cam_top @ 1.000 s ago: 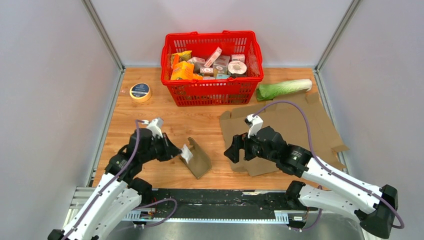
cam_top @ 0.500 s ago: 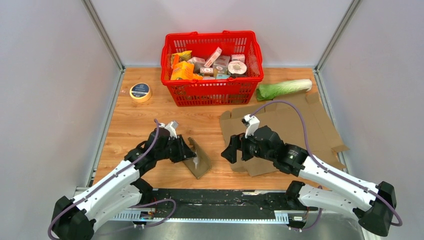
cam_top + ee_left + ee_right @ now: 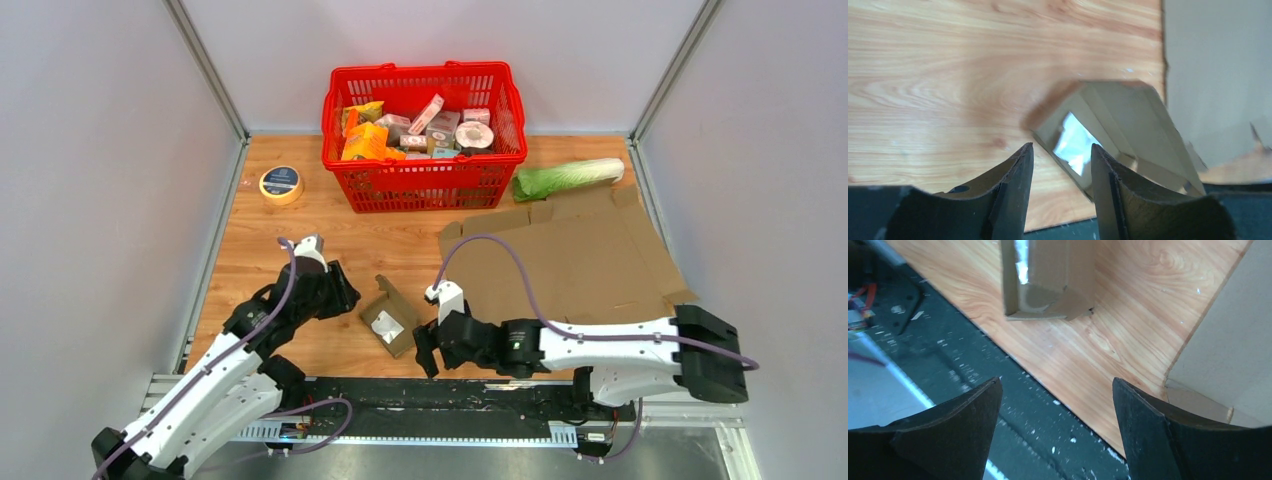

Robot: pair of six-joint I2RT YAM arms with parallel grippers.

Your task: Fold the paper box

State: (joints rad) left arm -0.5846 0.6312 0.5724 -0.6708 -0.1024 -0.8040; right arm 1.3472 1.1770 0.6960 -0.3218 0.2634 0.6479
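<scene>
Across the whole workspace runs the counter (image 3: 270, 260), pale wood with a smooth, visible grain. Over its right half lies a flat sheet of brown corrugated cardboard (image 3: 580, 260), matte, with notched flaps along its edges. At the far edge stands a red plastic mesh basket (image 3: 430, 185) full of small packets, and a long pale-green cabbage (image 3: 568, 177) lies towards the far right corner.

The paper box (image 3: 392, 315) sits close to the near edge, about midway along it, between the two hands and touching neither. It is small, brown, thin board, half erected and lying askew. Its open mouth shows creased walls and a pale glossy patch inside.

It looks very light and springy, likely to skid on the smooth wood and to crumple if squeezed across a panel. A loose flap edge or a corner crease seems the safest hold, with the other hand bracing a wall.

The left hand (image 3: 347, 297) is just left of the box, its fingers parted by a narrow gap and holding nothing. The right hand (image 3: 424, 350), at the box's near right, is spread wide and empty.
</scene>
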